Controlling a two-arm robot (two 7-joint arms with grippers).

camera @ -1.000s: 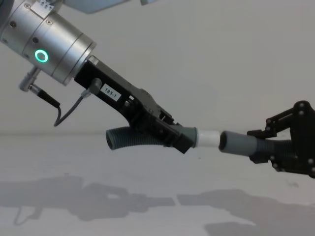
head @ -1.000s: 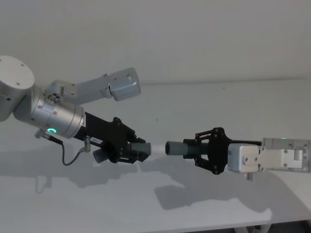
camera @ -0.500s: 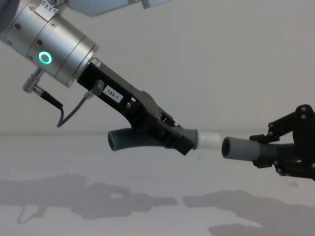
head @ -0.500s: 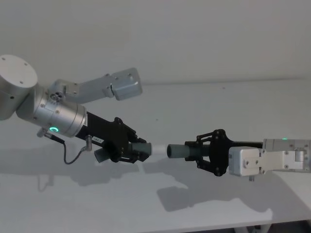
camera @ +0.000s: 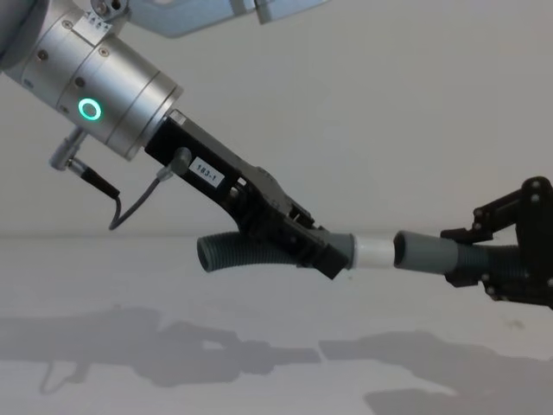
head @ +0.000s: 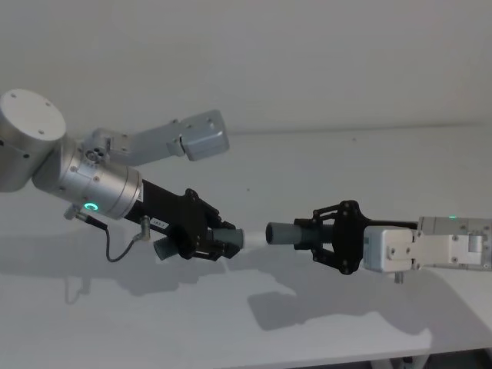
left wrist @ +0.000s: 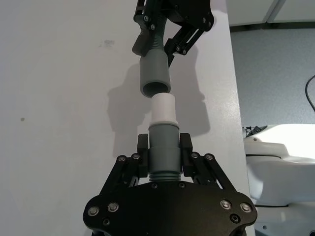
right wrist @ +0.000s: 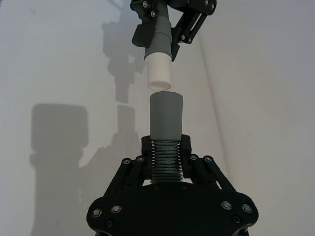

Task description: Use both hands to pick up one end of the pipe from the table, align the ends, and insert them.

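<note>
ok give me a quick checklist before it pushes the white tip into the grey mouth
1. Left gripper clamped on the piece with the white tip: ok.
2. Right gripper clamped on the piece with the open grey mouth: ok.
3. Both pieces lifted off the table: ok, shadows lie below them.
4. Ends facing each other: ok.
5. Axes in line: cannot tell; the tip looks slightly offset and tilted in the wrist views.
6. Tip inside the mouth: not ok, a small gap remains in the head view.
</note>
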